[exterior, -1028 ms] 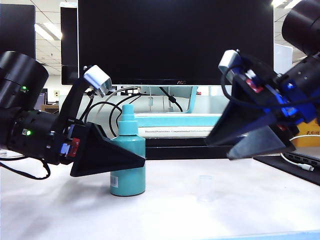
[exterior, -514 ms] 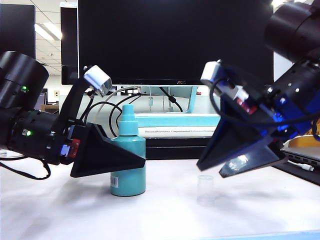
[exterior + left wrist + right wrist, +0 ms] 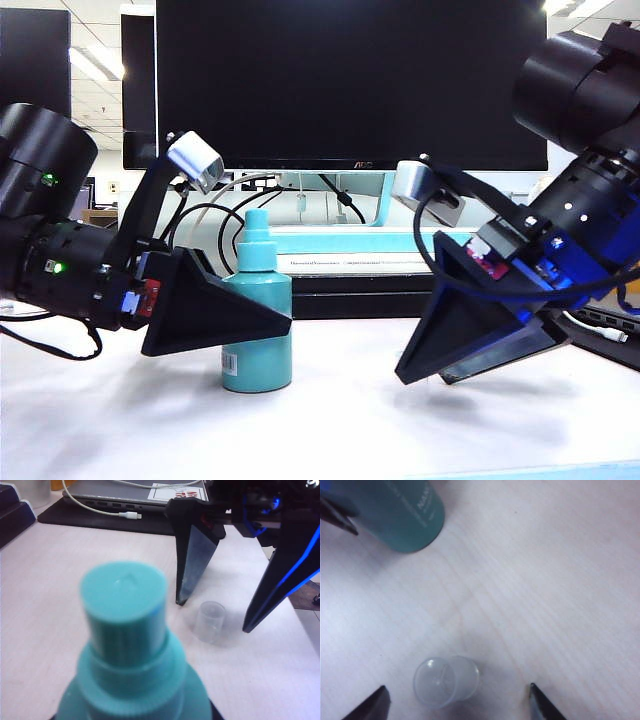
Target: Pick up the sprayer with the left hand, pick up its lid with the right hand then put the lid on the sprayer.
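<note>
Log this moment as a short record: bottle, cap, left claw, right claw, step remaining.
bottle: teal sprayer upright on the table, uncapped
cap: clear lid standing on the table, apart from the sprayer
left claw: left claw closed around the sprayer, which is not lifted
right claw: right claw open, fingers straddling the lid, not gripping
step remaining: grip the lid, lift both, cap the sprayer

The sprayer (image 3: pixel 402 517) shows white lettering, partly legible as "NA"; other print is unreadable.
</note>
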You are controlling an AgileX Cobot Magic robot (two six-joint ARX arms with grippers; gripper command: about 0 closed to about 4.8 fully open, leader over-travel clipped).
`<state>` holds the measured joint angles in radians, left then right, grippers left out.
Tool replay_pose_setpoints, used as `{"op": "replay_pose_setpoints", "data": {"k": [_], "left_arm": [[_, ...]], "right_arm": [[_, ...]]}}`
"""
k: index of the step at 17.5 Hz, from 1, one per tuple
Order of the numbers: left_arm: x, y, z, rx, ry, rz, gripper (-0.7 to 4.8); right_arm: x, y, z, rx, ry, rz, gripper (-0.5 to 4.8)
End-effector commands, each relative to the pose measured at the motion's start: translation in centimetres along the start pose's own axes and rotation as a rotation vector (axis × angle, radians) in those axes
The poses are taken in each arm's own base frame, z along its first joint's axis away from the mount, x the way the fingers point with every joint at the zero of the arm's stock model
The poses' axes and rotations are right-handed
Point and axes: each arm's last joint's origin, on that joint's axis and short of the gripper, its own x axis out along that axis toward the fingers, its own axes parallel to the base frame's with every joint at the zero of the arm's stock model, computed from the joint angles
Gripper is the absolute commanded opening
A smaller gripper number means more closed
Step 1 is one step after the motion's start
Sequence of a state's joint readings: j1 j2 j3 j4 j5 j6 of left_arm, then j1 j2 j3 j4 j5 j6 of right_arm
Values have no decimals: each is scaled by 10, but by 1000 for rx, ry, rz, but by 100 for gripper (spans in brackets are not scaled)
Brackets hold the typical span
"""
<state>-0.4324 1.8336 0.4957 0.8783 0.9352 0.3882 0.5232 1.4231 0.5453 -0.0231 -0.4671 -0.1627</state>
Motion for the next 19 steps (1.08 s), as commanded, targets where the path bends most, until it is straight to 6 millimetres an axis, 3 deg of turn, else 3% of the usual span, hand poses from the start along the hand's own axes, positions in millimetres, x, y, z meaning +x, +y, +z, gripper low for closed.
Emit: {"op": "replay_pose_setpoints", "data": {"k": [1, 13, 15, 19], "left_arm": [[1, 0, 0, 1, -1, -4, 211], [2, 0, -5, -10, 9, -9, 211], [3, 0, -9, -25, 19, -13, 211], [3, 0, -9, -24, 18, -13, 211]], "right_arm": [[0, 0, 3, -15, -24, -1, 259], [4, -1, 5, -9, -45, 28, 237], [8, -2, 2, 4, -31, 39, 175], [8, -3, 7, -3, -68, 47, 169]]}}
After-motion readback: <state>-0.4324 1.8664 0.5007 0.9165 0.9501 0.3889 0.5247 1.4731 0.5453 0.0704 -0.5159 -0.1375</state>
